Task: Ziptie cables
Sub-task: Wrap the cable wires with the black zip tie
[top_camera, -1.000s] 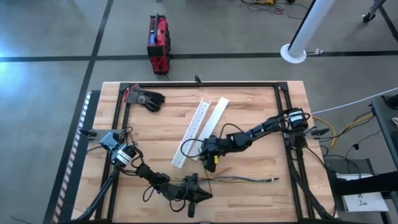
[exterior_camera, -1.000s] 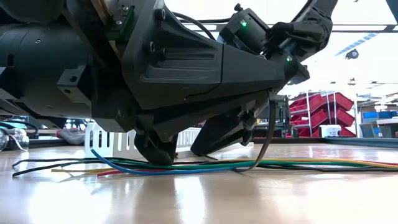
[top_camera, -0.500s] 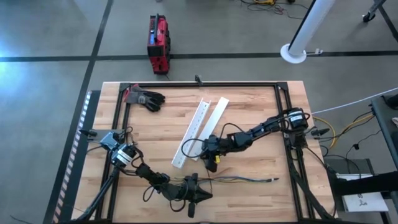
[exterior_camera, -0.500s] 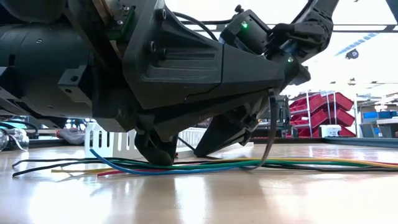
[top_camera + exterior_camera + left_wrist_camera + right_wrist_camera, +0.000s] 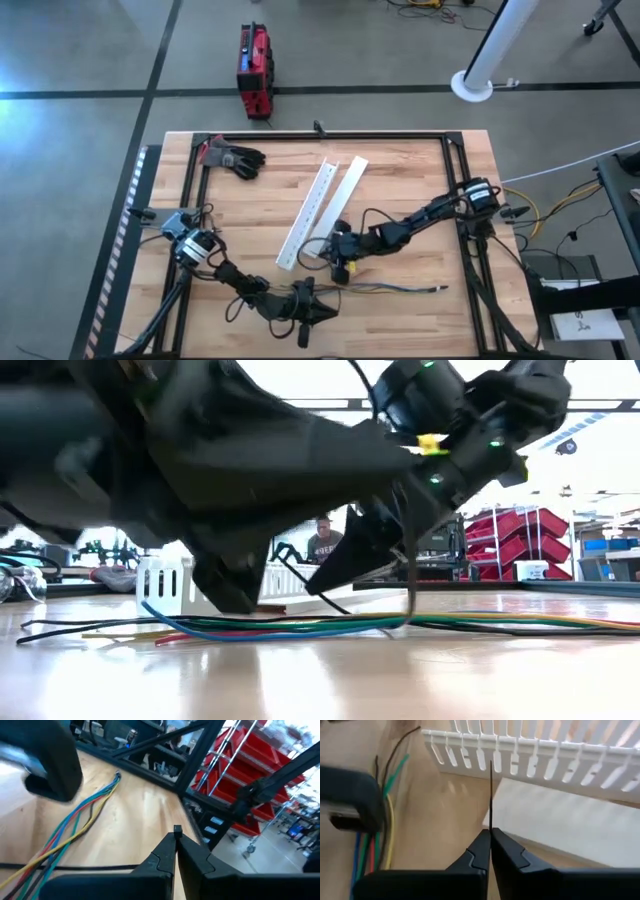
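Just beside the white slotted strips [image 5: 322, 208] on the counter [image 5: 400, 190], the high view shows thin, limp cables [image 5: 385, 289]; low view: right end effector [image 5: 385, 565] above them; wrist views: left end effector [image 5: 175, 836] together, right clamped on a black ziptie [image 5: 490, 795], best gripped mid-bundle

In the low view the two arms blur into one dark mass, hiding most of the slotted white strip [image 5: 165, 585] behind. The cables [image 5: 300, 626] run off the right edge. A person [image 5: 322, 543] far behind is half hidden between the arms.
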Robot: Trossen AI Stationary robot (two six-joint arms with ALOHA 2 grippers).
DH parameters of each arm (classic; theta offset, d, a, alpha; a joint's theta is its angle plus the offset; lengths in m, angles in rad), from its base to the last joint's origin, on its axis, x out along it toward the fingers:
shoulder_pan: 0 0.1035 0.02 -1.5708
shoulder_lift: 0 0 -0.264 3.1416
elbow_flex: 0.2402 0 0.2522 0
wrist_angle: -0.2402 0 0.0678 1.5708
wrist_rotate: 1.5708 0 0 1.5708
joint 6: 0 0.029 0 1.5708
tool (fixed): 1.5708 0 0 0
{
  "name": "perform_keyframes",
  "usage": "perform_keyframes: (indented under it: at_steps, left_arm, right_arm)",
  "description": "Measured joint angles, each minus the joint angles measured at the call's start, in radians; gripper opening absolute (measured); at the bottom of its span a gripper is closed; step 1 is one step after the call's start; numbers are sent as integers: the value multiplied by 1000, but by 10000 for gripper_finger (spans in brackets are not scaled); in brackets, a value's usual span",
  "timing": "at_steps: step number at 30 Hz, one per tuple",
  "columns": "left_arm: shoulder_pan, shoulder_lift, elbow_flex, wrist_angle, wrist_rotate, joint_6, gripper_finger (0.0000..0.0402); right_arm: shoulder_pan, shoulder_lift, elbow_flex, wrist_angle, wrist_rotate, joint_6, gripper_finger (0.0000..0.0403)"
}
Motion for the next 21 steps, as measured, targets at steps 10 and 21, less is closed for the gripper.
perform_keyframes:
  at_steps: [10, 21]
  left_arm:
    - [-13, -34, -66, 11, -24, -84, 0]
    - [0, -64, -127, 102, -28, -100, 0]
  right_arm:
    - [207, -14, -160, 349, 330, -105, 0]
    - [440, -15, -177, 409, 678, -340, 0]
